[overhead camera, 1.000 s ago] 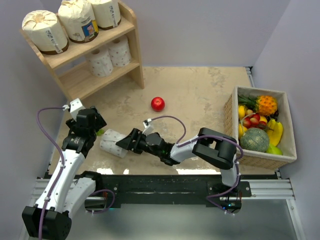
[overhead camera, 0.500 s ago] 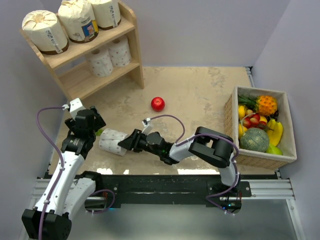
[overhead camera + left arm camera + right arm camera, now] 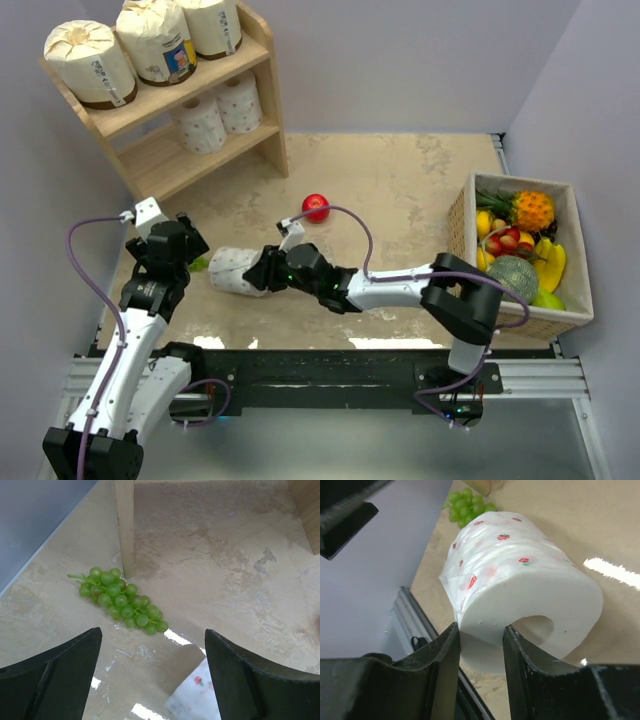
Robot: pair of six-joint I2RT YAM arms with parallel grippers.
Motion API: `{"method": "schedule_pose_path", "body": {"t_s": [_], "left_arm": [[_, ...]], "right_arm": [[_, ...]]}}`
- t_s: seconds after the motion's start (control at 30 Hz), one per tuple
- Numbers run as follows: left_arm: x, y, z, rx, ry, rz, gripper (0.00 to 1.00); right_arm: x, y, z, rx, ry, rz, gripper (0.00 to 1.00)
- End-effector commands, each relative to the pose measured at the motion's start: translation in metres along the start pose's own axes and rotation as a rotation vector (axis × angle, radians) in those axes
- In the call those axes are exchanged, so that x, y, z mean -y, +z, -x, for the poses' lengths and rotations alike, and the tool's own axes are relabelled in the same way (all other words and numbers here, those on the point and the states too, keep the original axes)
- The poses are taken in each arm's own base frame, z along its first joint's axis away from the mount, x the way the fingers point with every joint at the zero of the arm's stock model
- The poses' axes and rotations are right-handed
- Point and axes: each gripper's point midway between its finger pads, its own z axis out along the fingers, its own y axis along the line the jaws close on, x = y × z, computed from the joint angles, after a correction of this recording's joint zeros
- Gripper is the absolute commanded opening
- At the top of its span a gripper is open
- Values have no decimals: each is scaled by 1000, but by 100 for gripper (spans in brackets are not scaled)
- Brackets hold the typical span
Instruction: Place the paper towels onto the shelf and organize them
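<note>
Pickup under way: paper towel roll (image 3: 520,580) clamped in right gripper (image 3: 481,630) near tabletop's (image 3: 400,180) near-left edge; left gripper (image 3: 152,631) spread wide alongside. Next, likely: lift clear, carry to far-left-corner shelf (image 3: 150,165).

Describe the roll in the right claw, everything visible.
The roll is bare white paper, printed with small red strawberry-like marks, with a hollow core at its end. It lies on its side near the front left of the table. The right claw is shut on its end wall, one finger outside, the other at the core's mouth. Green grapes lie beyond it. Whether it rests on the table is unclear.
</note>
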Motion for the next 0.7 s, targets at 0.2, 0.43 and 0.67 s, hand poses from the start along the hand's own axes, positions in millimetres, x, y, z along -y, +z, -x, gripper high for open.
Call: {"method": "schedule_pose_path", "body": {"t_s": [0.2, 0.43, 0.67], "left_arm": [[-15, -4, 13, 70, -56, 80, 88], [-4, -12, 20, 74, -59, 4, 89], [-4, -15, 21, 84, -53, -15, 89]], "right_arm": [[36, -67, 53, -199, -569, -411, 34], [44, -77, 64, -326, -709, -557, 35], [34, -57, 53, -375, -714, -507, 47]]}}
